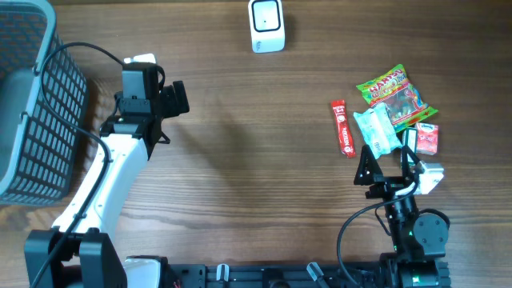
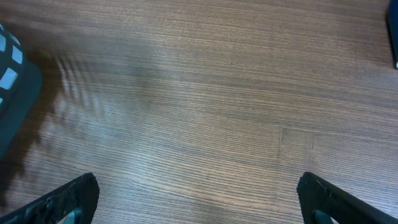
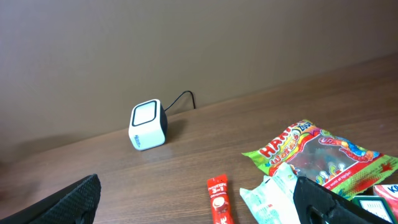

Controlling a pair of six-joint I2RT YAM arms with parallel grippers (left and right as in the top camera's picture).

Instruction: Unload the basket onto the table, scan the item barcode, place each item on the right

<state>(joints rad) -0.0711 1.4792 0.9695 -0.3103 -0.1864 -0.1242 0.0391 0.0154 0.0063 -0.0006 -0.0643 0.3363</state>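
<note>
Overhead: right gripper [image 1: 388, 166] jaws wide, empty, just beside snack pile. Gummy bag [image 1: 394, 94], pale green packet [image 1: 376, 130] and small box [image 1: 427, 138] overlap; red sachet [image 1: 343, 128] lies just beside. We judge one pinch could take two items or drag neighbours. Scanner [image 1: 266, 26] sits well apart at far edge, so thin packet may twist or slip during carry.

Left wrist: left gripper [image 2: 199, 198] jaws wide, nothing between, over bare wood. Basket [image 2: 12, 81] is cut off at left.

Right wrist: we find no barcode on any item, so wrong face may be presented. Finger hides part of pile.
</note>
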